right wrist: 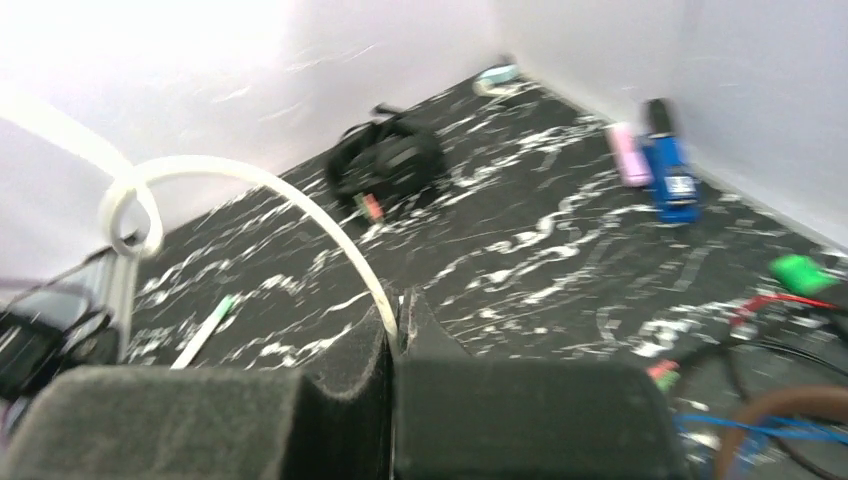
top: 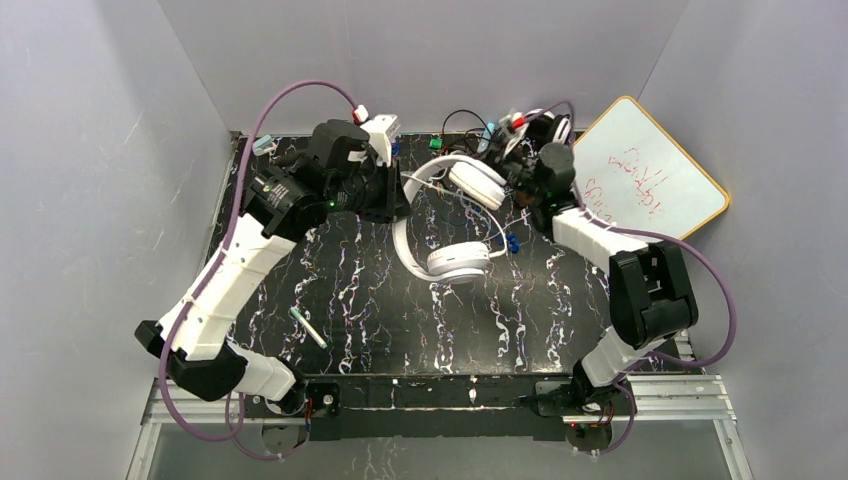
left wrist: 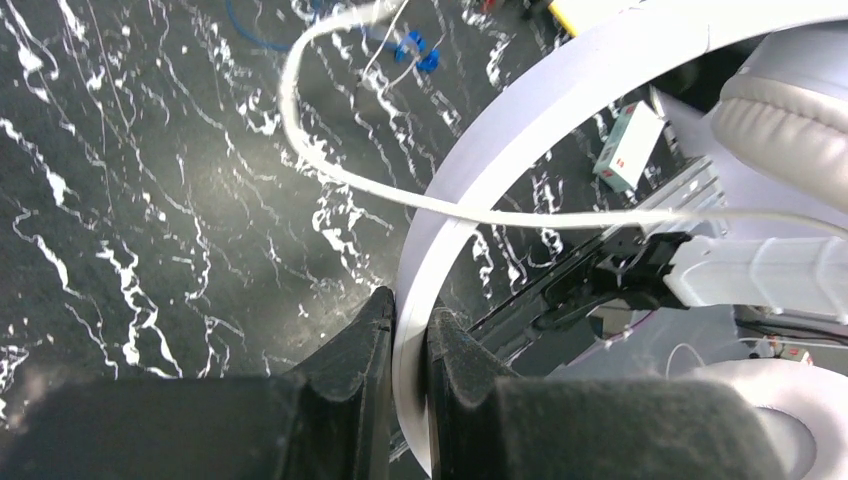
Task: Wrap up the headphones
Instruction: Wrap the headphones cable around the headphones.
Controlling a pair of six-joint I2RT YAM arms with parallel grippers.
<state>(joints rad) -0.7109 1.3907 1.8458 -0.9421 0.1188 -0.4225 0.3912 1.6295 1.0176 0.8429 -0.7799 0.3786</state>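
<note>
Soft even light up top, wrist cams messier
Right wrist view is all motion blur, wall (right wrist: 150, 60) blown out white top left; left wrist is crisp on the table (left wrist: 150, 220), mushy along the bottom.

The tabletop (top: 380, 300) is black with white marble veins. A white pen with a green end (top: 308, 327) lies near its front left, and small blue pieces (top: 512, 243) lie right of centre. A green piece (top: 436, 143) and tangled dark cords (top: 465, 125) sit along the far edge. A whiteboard (top: 650, 170) leans at the far right corner.
</note>
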